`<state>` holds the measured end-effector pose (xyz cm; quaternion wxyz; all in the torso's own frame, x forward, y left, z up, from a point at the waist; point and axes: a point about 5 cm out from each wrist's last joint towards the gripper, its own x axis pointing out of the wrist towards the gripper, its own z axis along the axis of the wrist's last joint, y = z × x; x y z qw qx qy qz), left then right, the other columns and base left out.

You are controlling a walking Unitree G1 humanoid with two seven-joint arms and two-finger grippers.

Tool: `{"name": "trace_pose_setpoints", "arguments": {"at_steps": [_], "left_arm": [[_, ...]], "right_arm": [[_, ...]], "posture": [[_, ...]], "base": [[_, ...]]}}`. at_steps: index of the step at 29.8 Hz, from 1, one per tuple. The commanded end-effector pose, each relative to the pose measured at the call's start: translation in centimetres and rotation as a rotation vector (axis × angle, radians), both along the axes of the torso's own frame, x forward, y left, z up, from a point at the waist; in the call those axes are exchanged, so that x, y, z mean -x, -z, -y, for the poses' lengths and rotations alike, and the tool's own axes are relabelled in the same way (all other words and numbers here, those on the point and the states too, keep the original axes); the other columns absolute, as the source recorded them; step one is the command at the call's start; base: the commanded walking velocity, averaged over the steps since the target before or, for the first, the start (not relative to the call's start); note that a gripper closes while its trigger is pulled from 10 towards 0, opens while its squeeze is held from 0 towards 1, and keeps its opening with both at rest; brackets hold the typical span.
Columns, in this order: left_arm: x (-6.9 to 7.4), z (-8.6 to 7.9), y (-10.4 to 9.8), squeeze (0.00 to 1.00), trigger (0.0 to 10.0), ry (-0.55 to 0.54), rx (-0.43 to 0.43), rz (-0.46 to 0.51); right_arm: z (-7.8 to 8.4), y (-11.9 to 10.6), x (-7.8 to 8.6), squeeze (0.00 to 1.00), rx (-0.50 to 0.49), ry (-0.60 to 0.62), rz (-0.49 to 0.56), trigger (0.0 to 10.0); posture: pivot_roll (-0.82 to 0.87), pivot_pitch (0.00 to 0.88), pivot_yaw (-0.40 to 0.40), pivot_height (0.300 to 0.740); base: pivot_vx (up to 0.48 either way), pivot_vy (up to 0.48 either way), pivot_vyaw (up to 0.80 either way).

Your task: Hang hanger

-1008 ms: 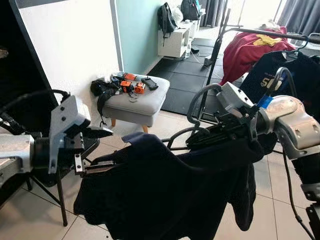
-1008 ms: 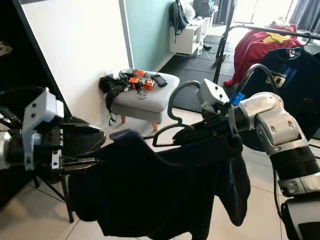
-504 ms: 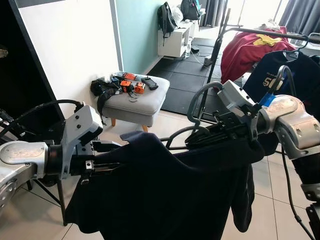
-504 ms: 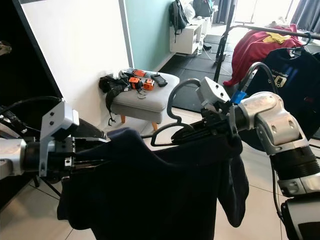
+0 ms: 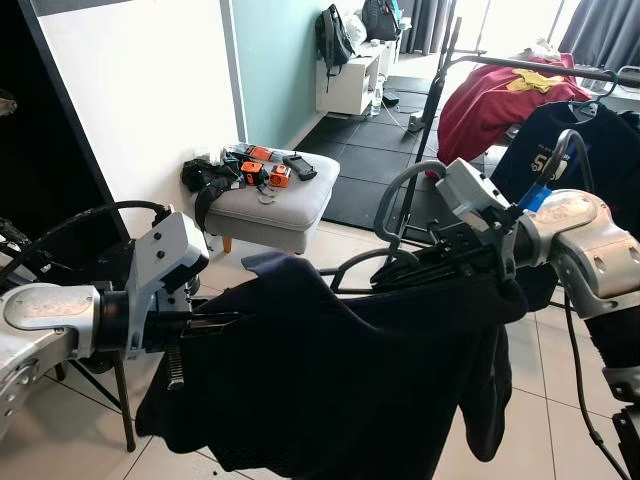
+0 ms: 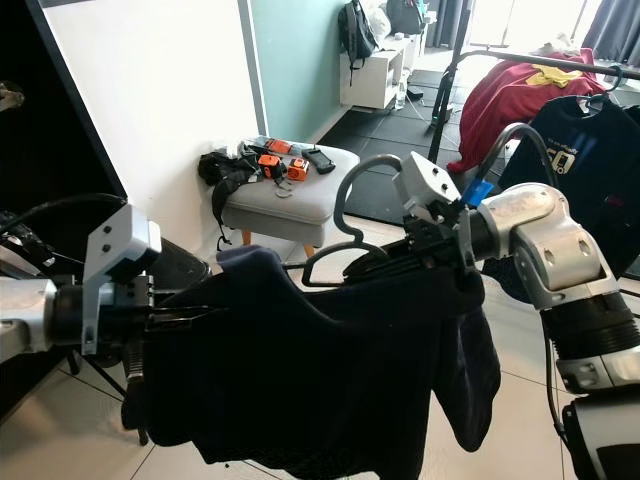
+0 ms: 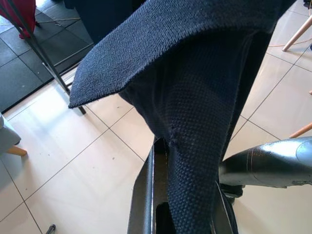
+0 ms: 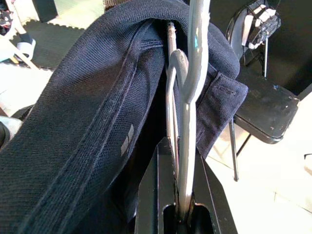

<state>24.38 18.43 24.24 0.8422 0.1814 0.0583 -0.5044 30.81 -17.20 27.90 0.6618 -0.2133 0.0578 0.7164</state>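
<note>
**Dark shirt held on a hanger between both arms, rail not yet reached**

The left end effector (image 6: 175,318) pinches the left edge of the dark shirt (image 6: 320,380); the left wrist view shows the knit fabric caught between its closed fingers (image 7: 146,195). That grip likely keeps the cloth spread so it cannot slide off.

Behind, a grey stool (image 5: 275,205) carrying orange gadgets stands by the white wall.

The grey hanger (image 5: 395,205) sits inside the shirt's collar, its hook curving up free above the cloth. The right end effector (image 5: 455,262) is clamped on the hanger's right arm, beside the neck, as the right wrist view confirms, holding the load roughly level.

Further right, the clothes rail (image 5: 540,68) already bears a red garment (image 5: 500,100) and a dark printed shirt. The hook is well apart from it, so hanging seems yet to come.
</note>
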Motion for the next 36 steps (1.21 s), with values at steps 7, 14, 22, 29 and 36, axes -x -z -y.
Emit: {"name": "trace_pose_setpoints", "arguments": {"at_steps": [7, 14, 22, 29, 36], "left_arm": [[-0.5, -0.1, 0.3, 0.0, 0.0, -0.027, -0.002, 0.017], [-0.6, -1.0, 0.8, 0.0, 0.0, -0.048, -0.056, 0.012], [-0.7, -2.7, 1.2, 0.0, 0.0, -0.121, -0.113, 0.008], [-0.8, -3.4, 1.1, 0.0, 0.0, -0.145, -0.126, 0.015], [-1.5, -4.1, 0.5, 0.0, 0.0, -0.187, -0.135, 0.057]], "right_arm": [[-0.7, -1.1, -0.2, 1.0, -0.076, -0.01, 0.016, 10.0], [2.8, -4.5, -1.1, 1.0, -0.15, 0.126, 0.115, 10.0], [8.2, -6.9, -0.9, 1.0, -0.123, 0.385, 0.244, 10.0], [9.7, -6.0, -0.8, 1.0, -0.015, 0.48, 0.28, 10.0], [10.7, -8.1, -2.3, 1.0, -0.148, 0.711, 0.466, 10.0]], "posture": [[-0.07, 0.0, -0.03, 0.74], [-0.07, 0.0, -0.03, 0.74], [-0.07, 0.0, -0.021, 0.74], [-0.08, 0.0, -0.009, 0.74], [-0.08, 0.0, -0.003, 0.74]], "base": [[0.0, 0.0, 0.0], [0.0, 0.0, 0.0], [0.0, 0.0, 0.0], [0.0, 0.0, 0.0], [0.0, 0.0, 0.0]]}}
